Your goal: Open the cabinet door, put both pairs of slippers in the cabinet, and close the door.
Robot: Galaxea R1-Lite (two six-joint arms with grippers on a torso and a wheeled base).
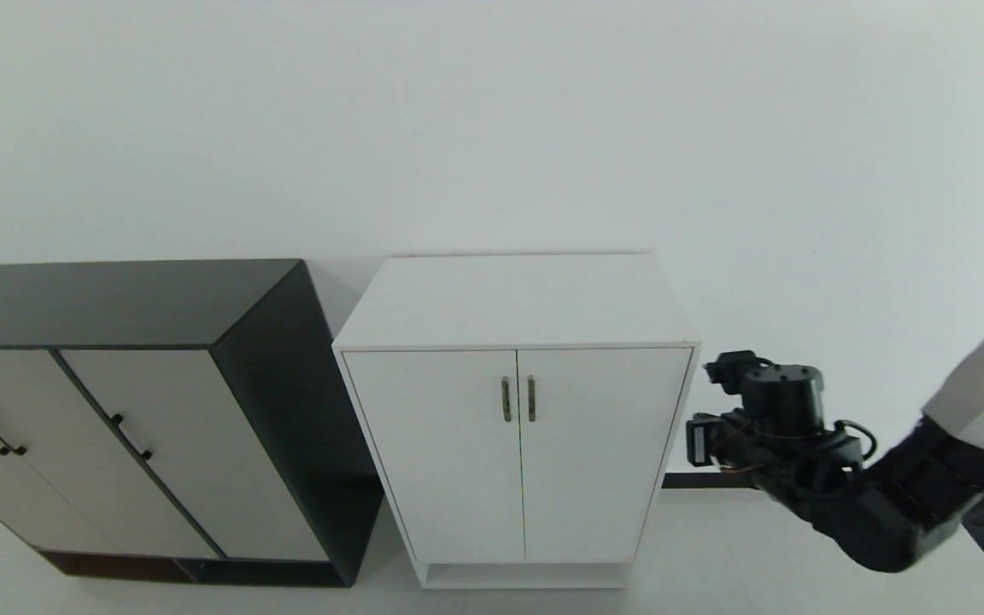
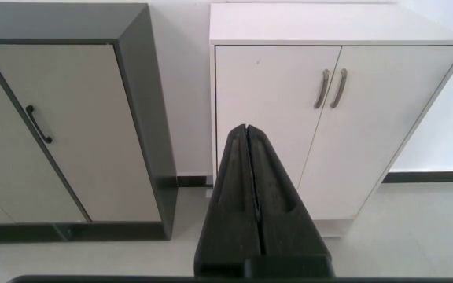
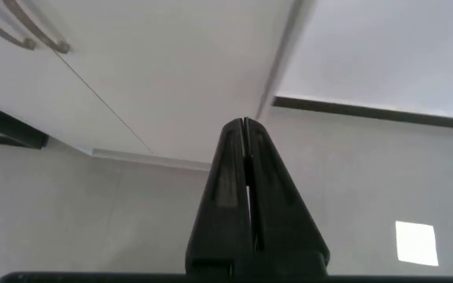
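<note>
While the white cabinet [image 1: 513, 299] stands against the wall, its 2 doors are shut flush, with the 2 slim handles [image 1: 506, 399] side by side at the centre seam. The right arm [image 1: 851, 495] hangs low, just beside the cabinet's right side. On the right gripper [image 3: 246, 126] the jaws are pressed together with nothing between them, the tip pointing toward the cabinet's lower edge. The left gripper [image 2: 247, 130] is the same, jaws pressed together and empty, facing the cabinet front from well back. A dark cabinet [image 1: 287, 410] with pale doors stands just to the left, with a narrow gap between the 2.
</note>
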